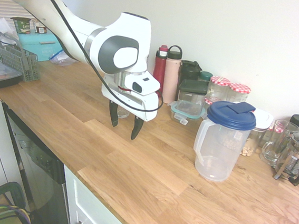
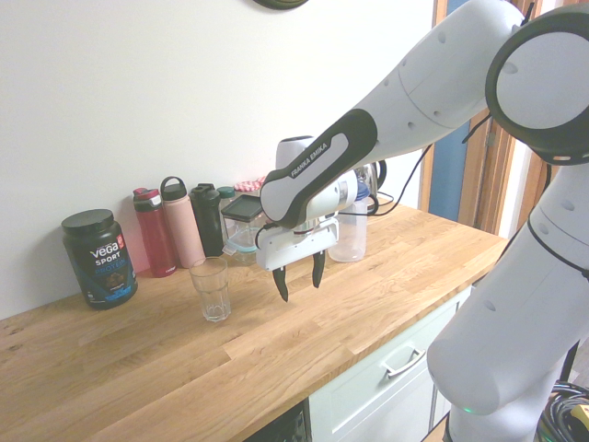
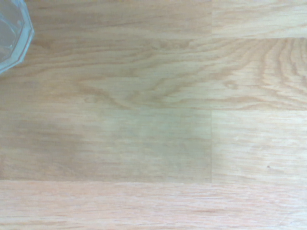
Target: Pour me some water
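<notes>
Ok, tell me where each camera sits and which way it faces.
First exterior view: high, off the counter's front edge, looking along the wooden counter toward the lidded pitcher; the arm enters from the left, gripper open.
Second exterior view: from the opposite end, facing the wall and the empty glass; the arm enters from the right.
Wrist view: straight down on bare wood; no fingers show.
Shared: glass rim, gripper, red bottle.

Worktop (image 1: 148, 180): oiled wood planks, visible grain, low sheen. Jug (image 1: 219, 150): translucent frosted plastic with a glossy blue plastic lid (image 1: 232, 114). Drinking glass (image 2: 211, 288): clear, faceted, smooth. Gripper (image 1: 123, 122): glossy white plastic shell; fingers (image 1: 137, 127) matt black.
</notes>
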`<state>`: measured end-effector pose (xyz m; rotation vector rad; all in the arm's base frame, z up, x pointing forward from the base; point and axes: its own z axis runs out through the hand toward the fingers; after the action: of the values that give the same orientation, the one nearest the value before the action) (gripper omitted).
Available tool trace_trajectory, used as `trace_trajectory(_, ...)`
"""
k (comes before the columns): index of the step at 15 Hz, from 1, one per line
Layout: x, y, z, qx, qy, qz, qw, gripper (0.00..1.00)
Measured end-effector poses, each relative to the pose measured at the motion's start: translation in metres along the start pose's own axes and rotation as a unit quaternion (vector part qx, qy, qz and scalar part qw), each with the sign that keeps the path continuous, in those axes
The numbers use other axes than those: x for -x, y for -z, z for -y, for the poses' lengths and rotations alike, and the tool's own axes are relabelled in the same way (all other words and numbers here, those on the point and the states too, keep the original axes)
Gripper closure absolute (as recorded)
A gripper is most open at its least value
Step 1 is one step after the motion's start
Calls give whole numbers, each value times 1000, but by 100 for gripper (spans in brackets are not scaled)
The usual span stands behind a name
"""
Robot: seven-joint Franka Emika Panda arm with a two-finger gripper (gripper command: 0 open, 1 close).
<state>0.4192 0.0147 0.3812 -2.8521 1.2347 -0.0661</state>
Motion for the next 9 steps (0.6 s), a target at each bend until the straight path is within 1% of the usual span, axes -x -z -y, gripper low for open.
trace_trajectory(3, -1, 3, 0, 5, 1, 2, 1000, 0)
trace_trajectory(4, -3, 13, 4, 5, -1, 2, 1000, 0)
trace_trajectory(6, -11, 51, 12, 8, -14, -12, 1000, 0)
trace_trajectory(9, -19, 116, 9, 9, -46, -45, 998, 0)
